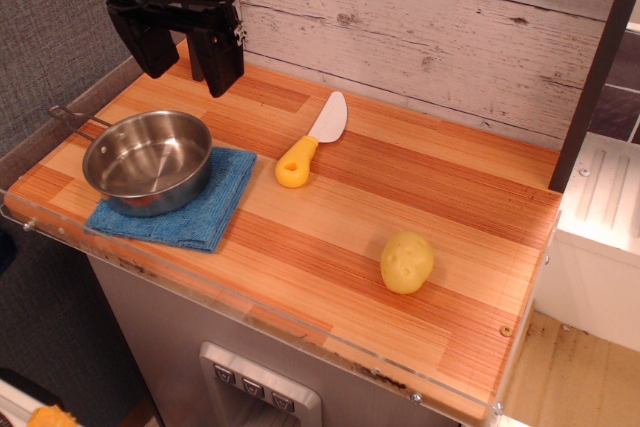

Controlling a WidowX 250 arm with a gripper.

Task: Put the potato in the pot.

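The pale-yellow potato (406, 262) lies on the wooden counter near the front right, with a few dimples facing me. The shiny steel pot (147, 159) stands empty at the left on a blue cloth (205, 209), its thin wire handle pointing back left. My black gripper (183, 65) hangs at the back left, above and behind the pot, far from the potato. Its two fingers point down with a gap between them and hold nothing.
A toy knife (313, 140) with a yellow handle and white blade lies on the counter's middle back. A whitewashed plank wall stands behind. A clear plastic lip (300, 332) runs along the front edge. A dark post (595, 77) rises at the right.
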